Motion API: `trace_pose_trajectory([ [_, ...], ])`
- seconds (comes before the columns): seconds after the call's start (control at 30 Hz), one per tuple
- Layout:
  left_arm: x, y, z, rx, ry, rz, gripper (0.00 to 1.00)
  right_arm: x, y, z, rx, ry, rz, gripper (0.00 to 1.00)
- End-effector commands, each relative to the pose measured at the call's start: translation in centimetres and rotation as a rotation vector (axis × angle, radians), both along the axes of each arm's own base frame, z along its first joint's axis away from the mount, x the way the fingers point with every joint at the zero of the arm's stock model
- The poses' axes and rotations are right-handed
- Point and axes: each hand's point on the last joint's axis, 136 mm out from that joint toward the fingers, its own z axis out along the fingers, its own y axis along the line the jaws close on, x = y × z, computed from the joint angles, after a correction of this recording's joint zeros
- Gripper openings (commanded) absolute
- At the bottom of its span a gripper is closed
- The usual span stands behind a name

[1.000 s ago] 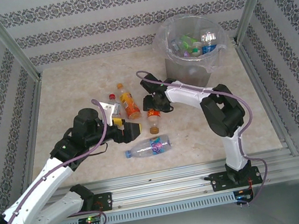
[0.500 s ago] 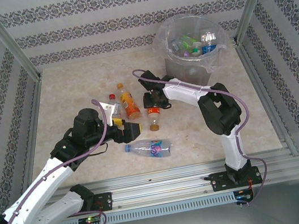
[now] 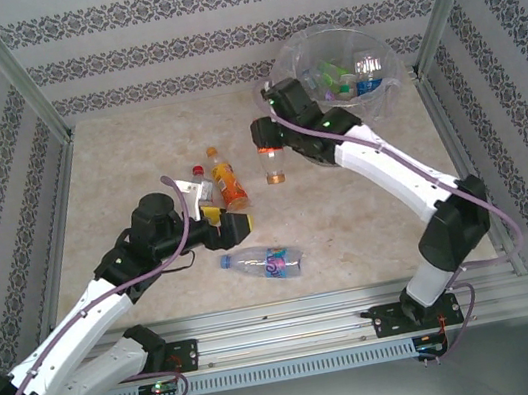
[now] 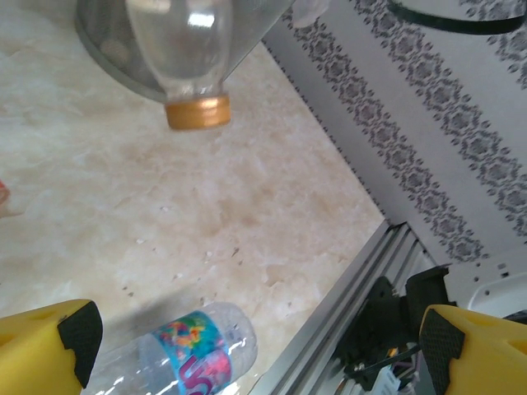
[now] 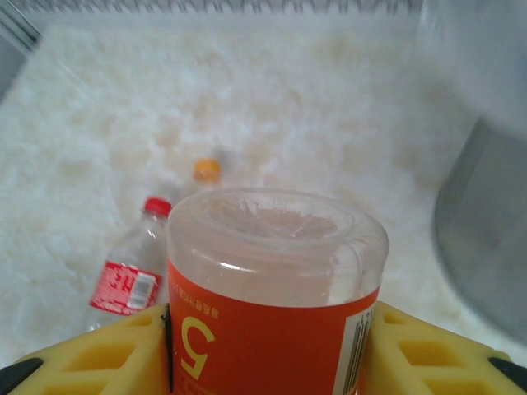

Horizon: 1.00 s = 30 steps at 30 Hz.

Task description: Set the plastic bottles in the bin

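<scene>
Orange-labelled bottle [image 3: 272, 159] is being clamped, cap down, by the right jaws above the worktop [image 3: 126, 160], near the bin [image 3: 389, 85]. Left jaws are being held wide apart, empty, near a multicoloured-label bottle [image 3: 267, 261].

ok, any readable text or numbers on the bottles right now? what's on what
"5": large, on the orange-label bottle in the right gripper; the small print and barcode beside it are too small to read.
Colourful-label bottle on the table: a pink figure, cut off by the frame edge, not readable.
Red-label bottle: white print, blurred, not readable.
</scene>
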Motion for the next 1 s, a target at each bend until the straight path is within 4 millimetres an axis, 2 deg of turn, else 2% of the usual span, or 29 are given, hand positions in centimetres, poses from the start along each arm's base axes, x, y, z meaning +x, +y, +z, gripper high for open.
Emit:
trace_pose_trajectory([
  [0.0,0.6,-0.7,2.8,-0.133,-0.055,-0.006,1.00,0.7,-2.0,6.0,-0.029,-0.182,-0.014,0.48],
  [0.07,0.7,-0.9,3.6,-0.165,-0.073,-0.004,1.00,0.9,-3.2,8.7,-0.020,-0.247,-0.038,0.48],
  [0.23,1.2,-1.0,5.4,-0.198,-0.110,0.004,1.00,2.2,-7.1,13.5,0.025,-0.354,-0.126,0.48],
  [0.33,1.3,-1.2,6.0,-0.206,-0.115,0.002,1.00,3.3,-9.6,15.8,0.050,-0.403,-0.180,0.47],
  [0.43,1.4,-1.3,6.0,-0.205,-0.109,0.002,1.00,4.8,-11.9,17.2,0.071,-0.431,-0.223,0.46],
  [0.6,1.8,-1.4,5.6,-0.186,-0.102,0.008,1.00,7.7,-14.1,18.0,0.051,-0.445,-0.257,0.47],
  [0.67,2.0,-1.5,5.4,-0.177,-0.097,0.007,1.00,8.9,-14.5,17.7,0.030,-0.446,-0.263,0.46],
  [0.87,2.8,-2.1,4.6,-0.128,-0.070,-0.002,1.00,12.6,-16.1,16.1,-0.048,-0.427,-0.282,0.46],
  [0.97,3.2,-2.3,4.0,-0.106,-0.056,-0.003,1.00,14.1,-17.2,14.4,-0.112,-0.378,-0.297,0.45],
])
